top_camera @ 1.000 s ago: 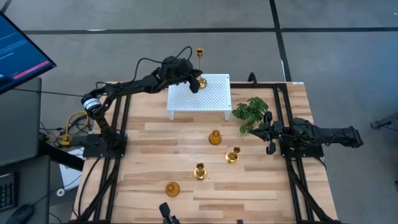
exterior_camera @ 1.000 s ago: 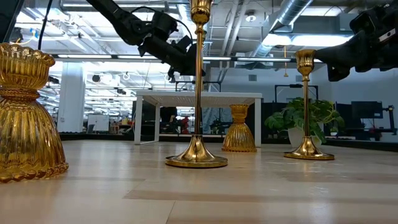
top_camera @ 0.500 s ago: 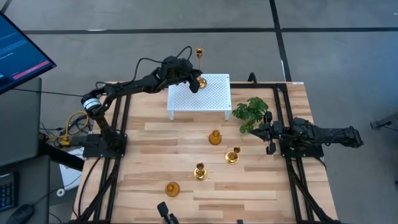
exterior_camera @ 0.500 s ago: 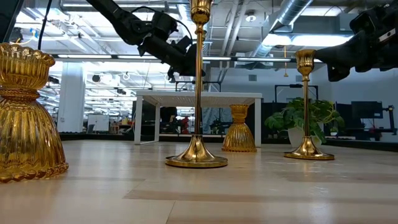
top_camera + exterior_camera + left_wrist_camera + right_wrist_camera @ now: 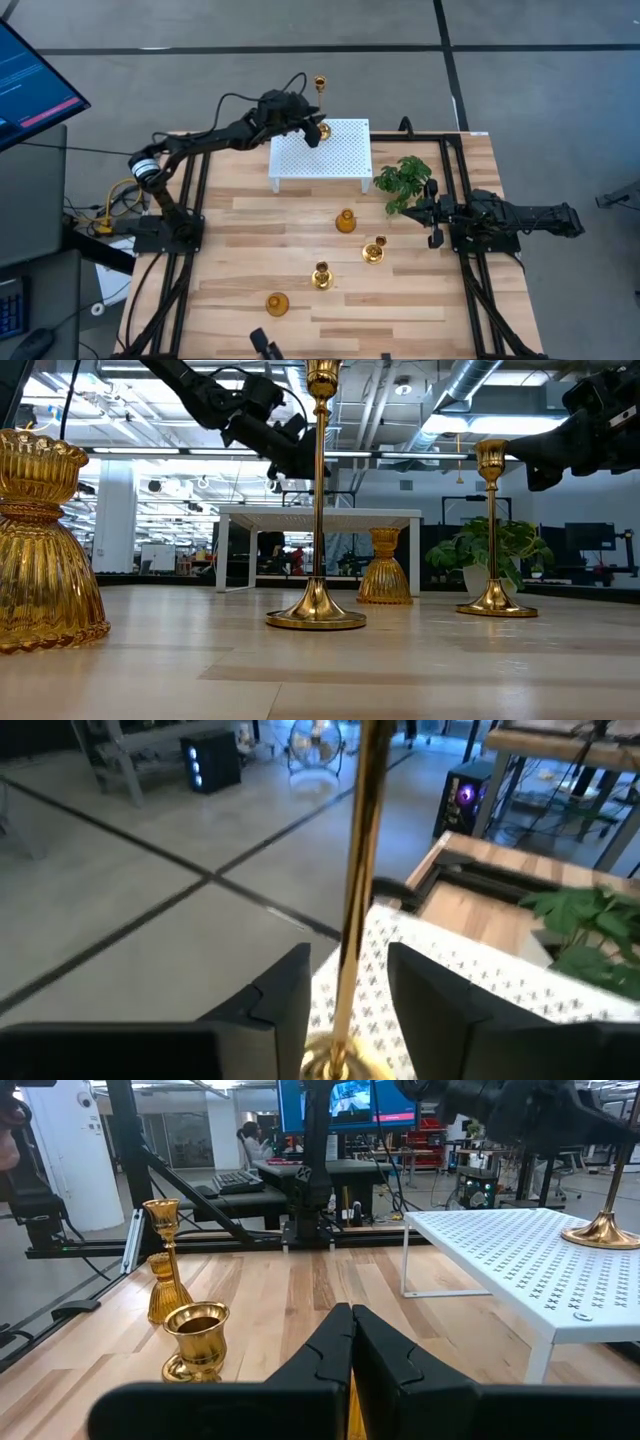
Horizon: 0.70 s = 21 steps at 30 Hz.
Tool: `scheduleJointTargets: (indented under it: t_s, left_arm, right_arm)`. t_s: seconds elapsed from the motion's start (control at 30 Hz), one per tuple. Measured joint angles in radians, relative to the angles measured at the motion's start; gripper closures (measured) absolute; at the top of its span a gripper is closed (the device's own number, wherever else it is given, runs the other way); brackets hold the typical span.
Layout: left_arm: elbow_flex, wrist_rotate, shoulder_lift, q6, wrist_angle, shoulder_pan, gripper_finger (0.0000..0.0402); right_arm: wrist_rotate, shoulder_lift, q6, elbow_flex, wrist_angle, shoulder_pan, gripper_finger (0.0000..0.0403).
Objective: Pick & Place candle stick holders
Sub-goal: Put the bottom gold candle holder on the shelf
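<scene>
A tall gold candle stick holder (image 5: 321, 105) stands by its round base (image 5: 335, 1066) on the white perforated stand (image 5: 320, 155) at the far side. My left gripper (image 5: 350, 956) is open, one finger on either side of the thin stem (image 5: 352, 900) low down, with a gap on both sides. Two tall holders (image 5: 374, 250) (image 5: 321, 275) and two short bulbous ones (image 5: 345, 220) (image 5: 277, 303) stand on the table. My right gripper (image 5: 351, 1342) is shut and empty at the table's right (image 5: 432, 215).
A green leafy plant (image 5: 403, 182) stands right of the white stand, close to my right gripper. Black frame rails run along both table sides. A monitor (image 5: 30, 85) stands off the table's left. Bare wood lies near the front left.
My left gripper has hardly moved. The tall holder stays upright on the white stand.
</scene>
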<state>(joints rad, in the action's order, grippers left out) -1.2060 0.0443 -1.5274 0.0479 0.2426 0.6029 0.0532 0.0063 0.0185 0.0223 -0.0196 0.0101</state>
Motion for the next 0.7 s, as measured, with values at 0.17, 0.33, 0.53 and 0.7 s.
scheduleJointTargets:
  t_s: [0.17, 0.33, 0.53, 0.7]
  left_arm:
    - [0.000, 0.000, 0.050, 0.000, -0.009, -0.011, 0.0242]
    - [0.000, 0.001, 0.140, 0.018, -0.095, -0.021, 0.0232]
    - [0.000, 0.001, 0.284, 0.023, -0.285, -0.020, 0.0233]
    - [0.000, 0.050, 0.400, 0.024, -0.505, -0.021, 0.0248]
  right_arm:
    - [0.000, 0.000, 0.000, 0.000, 0.000, 0.000, 0.0403]
    - [0.000, 0.000, 0.000, 0.000, 0.000, 0.000, 0.0403]
    - [-0.001, 0.000, 0.008, 0.000, 0.000, 0.000, 0.0403]
    - [-0.004, 0.000, 0.008, 0.000, -0.001, 0.001, 0.0403]
